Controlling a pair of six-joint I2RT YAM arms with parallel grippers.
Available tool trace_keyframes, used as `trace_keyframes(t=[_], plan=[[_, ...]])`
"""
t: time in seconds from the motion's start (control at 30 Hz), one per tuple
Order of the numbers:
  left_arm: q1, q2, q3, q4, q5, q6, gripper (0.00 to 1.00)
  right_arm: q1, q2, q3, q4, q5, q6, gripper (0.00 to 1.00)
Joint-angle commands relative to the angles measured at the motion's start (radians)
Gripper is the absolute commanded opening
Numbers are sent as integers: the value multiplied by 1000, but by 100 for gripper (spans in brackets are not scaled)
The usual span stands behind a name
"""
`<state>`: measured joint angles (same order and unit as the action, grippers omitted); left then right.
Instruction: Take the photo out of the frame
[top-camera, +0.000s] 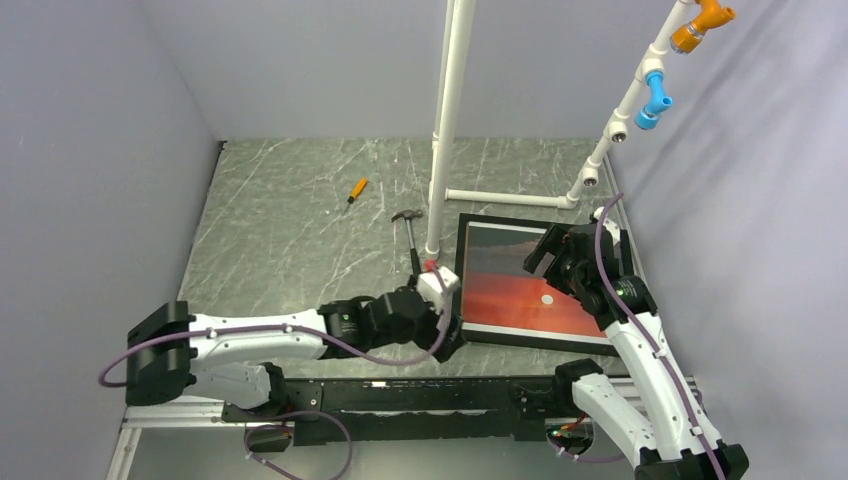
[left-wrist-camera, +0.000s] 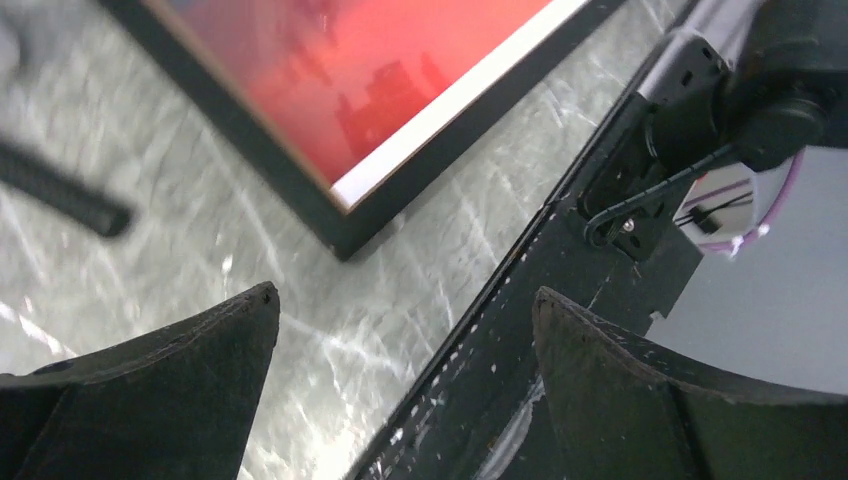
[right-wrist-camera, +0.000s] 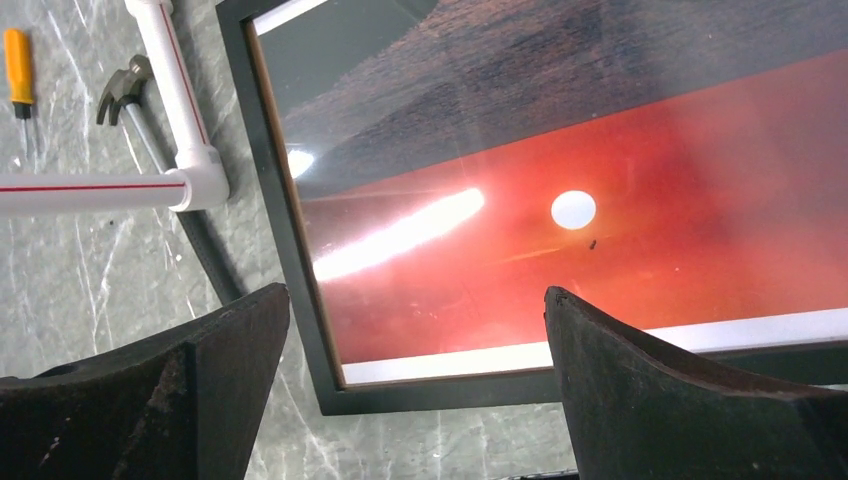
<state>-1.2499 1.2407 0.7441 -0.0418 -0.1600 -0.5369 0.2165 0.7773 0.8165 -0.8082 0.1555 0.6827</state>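
Note:
The black frame (top-camera: 464, 280) lies flat at the table's right, with the sunset photo (top-camera: 510, 300) inside it, face up. My left gripper (top-camera: 452, 335) is open and empty, just off the frame's near-left corner. In the left wrist view that corner of the frame (left-wrist-camera: 345, 235) and the photo's red edge (left-wrist-camera: 380, 80) lie ahead of the open gripper (left-wrist-camera: 400, 300). My right gripper (top-camera: 546, 254) is open and empty above the photo. The right wrist view shows the photo (right-wrist-camera: 620, 250), its white sun (right-wrist-camera: 573, 209) and the frame's border (right-wrist-camera: 290, 260) below the open gripper (right-wrist-camera: 415, 295).
A white PVC pipe stand (top-camera: 450, 120) rises just behind and left of the frame. A black-handled hammer (top-camera: 410, 235) lies beside its post. An orange screwdriver (top-camera: 356, 190) lies farther back left. The black mounting rail (top-camera: 400, 395) runs along the near edge. Grey walls enclose the table.

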Motion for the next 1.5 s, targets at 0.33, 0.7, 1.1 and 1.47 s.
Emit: trace_keyframes(t=[0.33, 0.7, 1.1, 1.47], plan=[[-121, 449, 351, 66, 14, 750, 93, -3, -157, 191, -121, 261, 28, 100], [-123, 678, 461, 115, -9, 846, 80, -4, -308, 215, -129, 310, -19, 100], [-123, 729, 480, 142, -19, 855, 49, -2, -233, 135, -131, 250, 36, 100], [-127, 744, 489, 85, -40, 830, 16, -6, 9, 117, -160, 208, 96, 100]])
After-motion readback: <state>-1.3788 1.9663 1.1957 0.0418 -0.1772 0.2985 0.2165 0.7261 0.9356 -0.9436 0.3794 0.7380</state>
